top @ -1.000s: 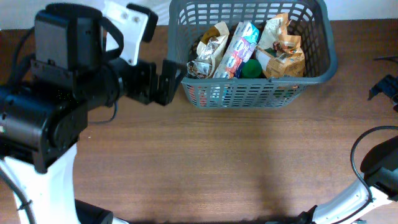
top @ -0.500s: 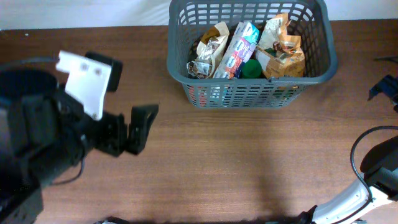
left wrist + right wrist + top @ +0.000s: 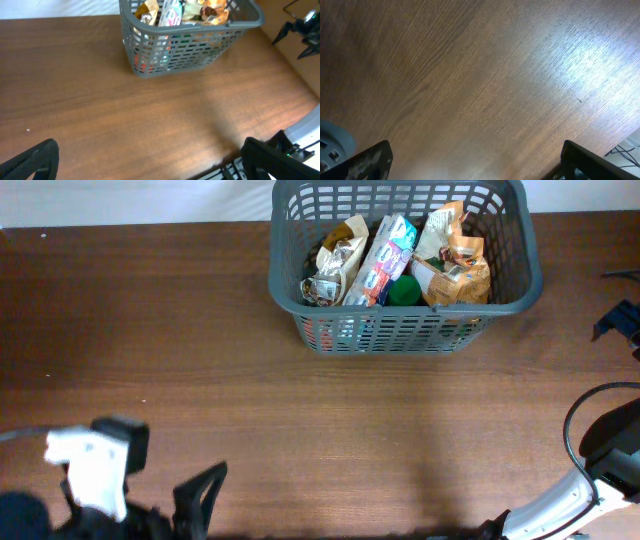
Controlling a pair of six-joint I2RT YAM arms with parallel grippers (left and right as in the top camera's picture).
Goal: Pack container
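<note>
Sitting at far side of table (image 3: 350, 430), container (image 3: 400, 330), long axis left-right, lies well ahead & right of left gripper (image 3: 152, 165), open, empty; right gripper (image 3: 477, 165) open too.

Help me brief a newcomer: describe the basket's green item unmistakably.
Find the gray lattice basket far across the table. By its near wall, between a long white pack and a tan bag, sits the green item: the only solid green thing among crinkled wrappers.
</note>
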